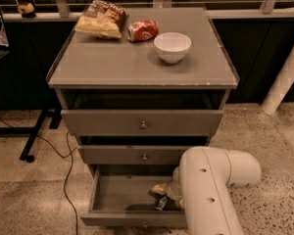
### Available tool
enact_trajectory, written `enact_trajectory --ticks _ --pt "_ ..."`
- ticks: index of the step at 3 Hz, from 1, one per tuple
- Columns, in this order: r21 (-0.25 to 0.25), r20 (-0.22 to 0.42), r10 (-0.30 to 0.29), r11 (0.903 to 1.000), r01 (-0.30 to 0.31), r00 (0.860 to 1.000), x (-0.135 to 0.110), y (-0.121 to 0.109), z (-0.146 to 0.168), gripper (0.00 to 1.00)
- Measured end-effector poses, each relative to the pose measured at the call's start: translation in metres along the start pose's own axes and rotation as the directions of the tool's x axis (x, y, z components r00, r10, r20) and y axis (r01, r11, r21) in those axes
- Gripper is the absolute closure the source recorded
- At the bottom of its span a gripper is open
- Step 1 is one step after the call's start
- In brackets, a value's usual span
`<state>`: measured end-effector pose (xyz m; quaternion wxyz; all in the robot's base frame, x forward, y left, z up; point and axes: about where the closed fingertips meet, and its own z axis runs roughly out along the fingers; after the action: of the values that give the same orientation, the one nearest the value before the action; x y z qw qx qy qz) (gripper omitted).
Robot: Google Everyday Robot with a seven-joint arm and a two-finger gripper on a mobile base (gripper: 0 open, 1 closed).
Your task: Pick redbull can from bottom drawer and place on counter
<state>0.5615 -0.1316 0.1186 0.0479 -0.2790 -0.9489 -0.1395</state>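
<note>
Soft overhead light is falling evenly on the bench (112, 65), giving its top a faint sheen. The white bowl (172, 46) is casting a short shadow to its left. The arm (206, 190) is catching bright light. The gripper (161, 199) is sitting in the dim, shadowed bottom drawer (112, 197).

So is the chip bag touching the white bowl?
Apart: camera view shows the red can between chip bag and bowl. The gripper is in the bottom drawer.

The end effector (162, 198) is down inside the open bottom drawer (117, 196), at its right. On the desk (112, 65) sit a white bowl (172, 46), a red can (142, 31) on its side, and a chip bag (100, 21) far left.
</note>
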Motion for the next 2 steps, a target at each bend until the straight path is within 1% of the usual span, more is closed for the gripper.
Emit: enact_trajectory --ticks 1,2 --pt "0.000 0.000 0.000 1.0000 0.000 1.000 0.0000 0.0000 0.0001 0.00" --pt "0.021 -0.010 -0.005 0.9998 0.005 1.000 0.0004 -0.0016 0.0073 0.18"
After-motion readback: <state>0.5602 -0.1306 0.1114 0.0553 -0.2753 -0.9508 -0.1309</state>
